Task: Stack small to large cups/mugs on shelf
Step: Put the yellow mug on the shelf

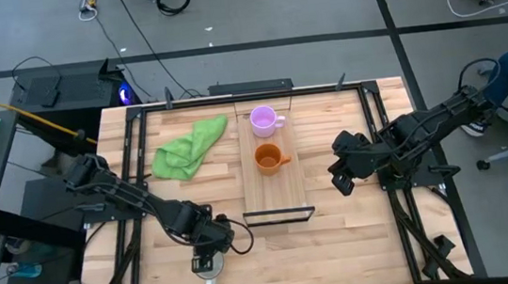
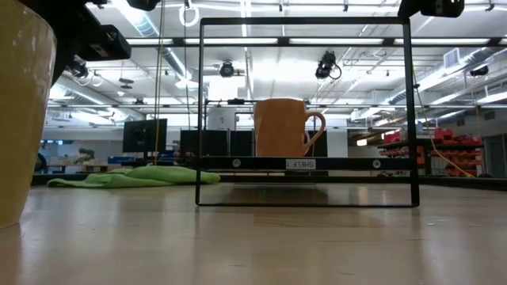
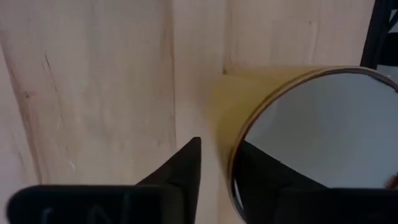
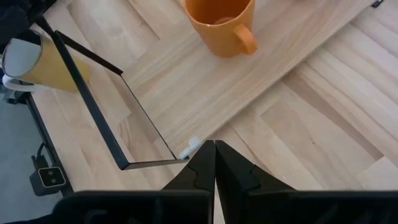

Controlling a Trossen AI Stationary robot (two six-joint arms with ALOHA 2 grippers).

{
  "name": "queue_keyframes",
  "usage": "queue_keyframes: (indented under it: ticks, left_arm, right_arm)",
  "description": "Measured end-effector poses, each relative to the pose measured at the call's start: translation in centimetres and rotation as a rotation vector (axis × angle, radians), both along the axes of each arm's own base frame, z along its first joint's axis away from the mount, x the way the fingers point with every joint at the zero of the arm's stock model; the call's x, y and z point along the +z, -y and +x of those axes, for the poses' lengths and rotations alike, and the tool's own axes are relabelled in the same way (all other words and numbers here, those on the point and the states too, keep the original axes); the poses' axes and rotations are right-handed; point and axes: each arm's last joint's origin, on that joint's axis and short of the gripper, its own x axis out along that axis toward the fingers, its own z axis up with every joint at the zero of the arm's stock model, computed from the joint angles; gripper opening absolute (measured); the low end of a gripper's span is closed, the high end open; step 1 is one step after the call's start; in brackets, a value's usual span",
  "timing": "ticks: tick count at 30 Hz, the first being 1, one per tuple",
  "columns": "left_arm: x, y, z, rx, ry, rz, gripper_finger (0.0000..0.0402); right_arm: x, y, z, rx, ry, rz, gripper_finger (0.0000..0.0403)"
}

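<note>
A light purple mug (image 1: 264,118) and an orange mug (image 1: 268,157) stand upright on the light-wood shelf (image 1: 273,192), the purple one farther back. The yellow mug (image 1: 210,279) stands upright on the tabletop near its front edge, left of the shelf, and shows large at the low view's left edge (image 2: 24,119). My left gripper (image 1: 208,263) hangs open over it, pointing down. My right gripper (image 1: 343,178) hovers shut to the right of the shelf, holding nothing. In the right wrist view its fingers (image 4: 214,165) are together beside the shelf's near end. My left gripper (image 3: 217,149) comes from above and straddles the yellow mug's wall at the rim (image 3: 233,155). One finger (image 3: 186,168) is outside and one (image 3: 267,180) inside. A gap shows beside the outer finger. I cannot tell whether the inner finger touches the wall.
A crumpled green cloth (image 1: 188,147) lies on the table left of the shelf's far end. A thin black frame stands up at the shelf's near end (image 1: 279,217) and another at its far end (image 1: 258,89). Bare slatted tabletop (image 1: 358,235) lies right of the shelf.
</note>
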Motion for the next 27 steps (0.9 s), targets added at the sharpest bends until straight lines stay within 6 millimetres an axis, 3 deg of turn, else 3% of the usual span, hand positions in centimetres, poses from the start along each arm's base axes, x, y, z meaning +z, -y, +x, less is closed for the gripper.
queue_keyframes:
  ticks: [9,20,27]
  left_arm:
    - [0.1,-0.1,0.1,0.003,0.009,0.001,0.0023]
    - [0.5,-0.8,0.2,0.108,0.003,-0.016,0.0022]
    - [3.2,-2.2,0.2,0.221,-0.042,-0.007,0.0022]
  right_arm:
    - [0.0,0.0,0.0,0.0,0.0,0.0,0.0016]
    - [0.0,0.0,0.0,0.0,0.0,0.0,0.0016]
    - [0.0,0.0,0.0,0.011,-0.002,-0.008,0.0016]
